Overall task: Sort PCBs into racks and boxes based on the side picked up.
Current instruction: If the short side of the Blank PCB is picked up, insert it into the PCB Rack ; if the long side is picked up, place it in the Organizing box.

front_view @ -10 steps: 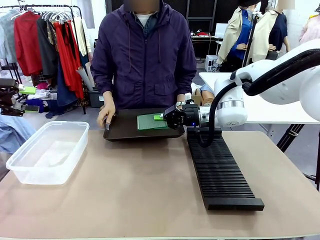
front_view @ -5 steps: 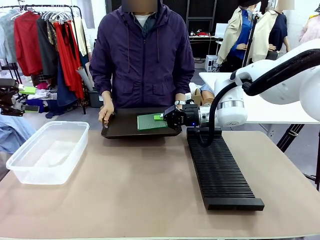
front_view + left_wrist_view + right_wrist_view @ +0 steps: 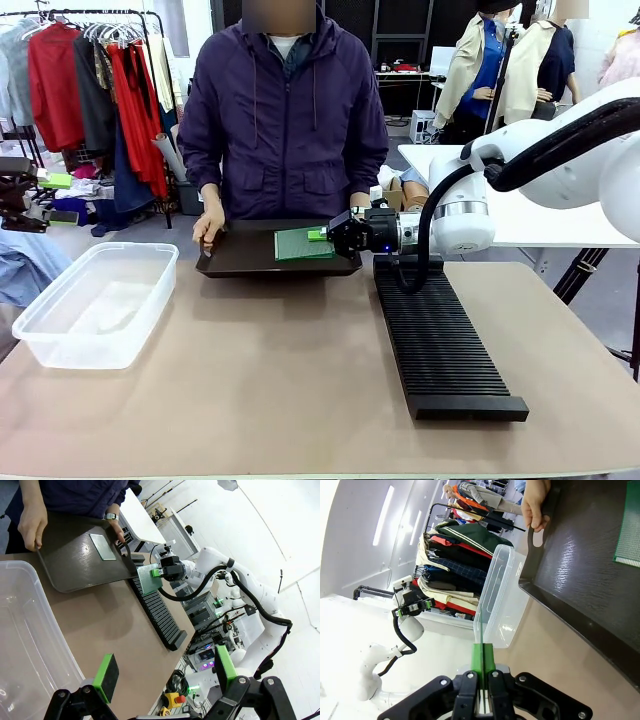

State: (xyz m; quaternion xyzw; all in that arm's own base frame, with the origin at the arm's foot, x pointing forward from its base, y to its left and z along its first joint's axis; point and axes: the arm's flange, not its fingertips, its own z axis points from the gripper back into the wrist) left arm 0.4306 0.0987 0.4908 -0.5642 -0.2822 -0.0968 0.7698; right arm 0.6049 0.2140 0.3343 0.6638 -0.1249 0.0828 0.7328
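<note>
While right hand [image 3: 320, 236] pinches one PCB [image 3: 149, 578], second PCB [image 3: 102, 546] on tray [image 3: 70, 567], one rack [image 3: 440, 340], one tub [image 3: 95, 305], left hand [image 3: 165, 670] wide.

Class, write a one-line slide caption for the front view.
Right gripper grips a green PCB over the black tray a person holds; clear tub left, slotted rack right.

1. This was a robotics lab: a white robot arm [image 3: 560, 140] reached over the brown surface [image 3: 300, 380], and its hand [image 3: 159, 573] was clamped on a green circuit board [image 3: 146, 580].
2. A black slotted rack [image 3: 440, 340] lay on the surface.
3. Past the surface's edge stood lit electronic gear [image 3: 205, 655] and a yellow emergency-stop button [image 3: 171, 698] with a red cap.
4. Behind the surface's far left corner a rail of clothes [image 3: 90, 80] hung.
5. Beyond the surface, strip lights [image 3: 382, 512] shone in a white room.
</note>
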